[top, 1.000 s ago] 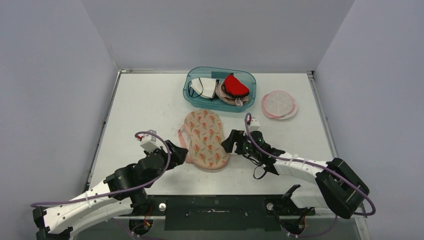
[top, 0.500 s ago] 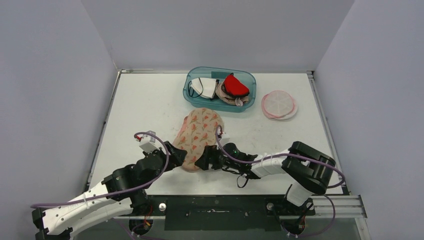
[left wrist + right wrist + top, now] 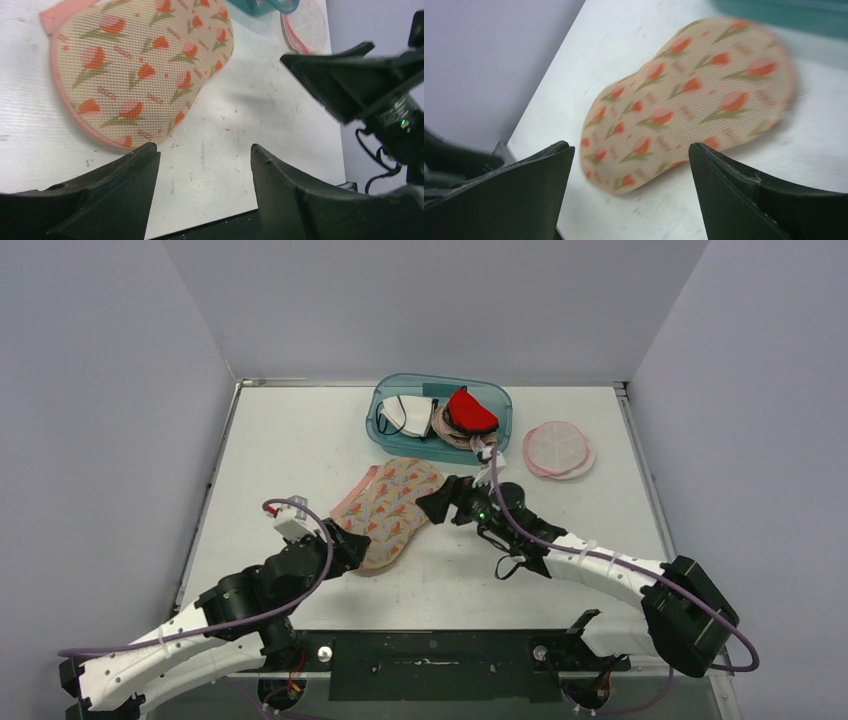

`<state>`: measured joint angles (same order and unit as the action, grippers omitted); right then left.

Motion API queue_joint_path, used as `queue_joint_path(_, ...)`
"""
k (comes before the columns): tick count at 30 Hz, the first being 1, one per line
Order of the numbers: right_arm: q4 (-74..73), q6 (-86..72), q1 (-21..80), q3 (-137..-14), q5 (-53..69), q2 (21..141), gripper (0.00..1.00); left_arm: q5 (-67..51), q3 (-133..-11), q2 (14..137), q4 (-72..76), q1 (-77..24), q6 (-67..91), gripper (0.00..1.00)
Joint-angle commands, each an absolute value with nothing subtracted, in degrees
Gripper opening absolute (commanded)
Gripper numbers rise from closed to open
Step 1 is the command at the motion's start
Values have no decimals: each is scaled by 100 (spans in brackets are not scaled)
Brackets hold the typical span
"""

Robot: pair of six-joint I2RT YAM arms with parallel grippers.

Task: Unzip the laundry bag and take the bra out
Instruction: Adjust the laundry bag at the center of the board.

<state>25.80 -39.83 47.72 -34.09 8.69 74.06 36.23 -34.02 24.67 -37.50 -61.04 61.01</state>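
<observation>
The laundry bag [image 3: 388,510] is a beige mesh pouch with orange tulips and a pink rim, lying flat and slanted on the white table. It fills the upper left of the left wrist view [image 3: 135,70] and the middle of the right wrist view [image 3: 684,100]. I cannot see its zipper or the bra inside. My left gripper [image 3: 352,545] is open and empty at the bag's near left end [image 3: 202,147]. My right gripper [image 3: 432,506] is open and empty just right of the bag's far end [image 3: 631,147].
A teal bin [image 3: 440,418] with several garments, one red, stands at the back centre. A pink-rimmed round mesh pouch [image 3: 558,449] lies to its right, also seen in the left wrist view [image 3: 306,25]. The table's near edge runs under both arms.
The bag has swung from upright to slanted, its near end moving left. My right gripper went to the bag's near end, then moved back up to its far right end.
</observation>
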Motion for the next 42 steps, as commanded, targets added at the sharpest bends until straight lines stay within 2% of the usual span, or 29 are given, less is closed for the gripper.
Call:
queue_joint_path(1,2207,-3713,3833,-3304,644,7403,89,2930,-3442,3267,-2498,-6144,5846,64)
queue_joint_path(6,3321,-4142,3309,-3084,506,8026,88,2891,-3187,4269,-1246,-6231,5819,63)
queue_joint_path(11,4239,-4264,3274,-3293,-156,9100,88,3592,-2660,4846,-449,-6093,6037,59)
queue_joint_path(16,4760,-4065,3074,-3765,253,10008,88,2948,-2031,5286,-80,-5387,6395,56)
queue_joint_path(22,5379,-4043,2974,-4137,895,10736,89,2708,-1517,5367,232,-4955,6617,54)
queue_joint_path(28,4894,-3920,3026,-4914,1512,11324,86,2636,-1452,5352,88,-4594,6453,55)
queue_joint_path(34,5153,-4059,3105,-4317,1601,10946,76,2534,-1594,5335,-279,-4210,6226,57)
queue_joint_path(38,5245,-4180,3155,-3573,1570,10337,64,2607,-1893,5481,-416,-4022,5822,59)
queue_joint_path(42,4967,-4245,3309,-2905,1476,9512,57,2839,-2278,5873,-482,-3942,5432,62)
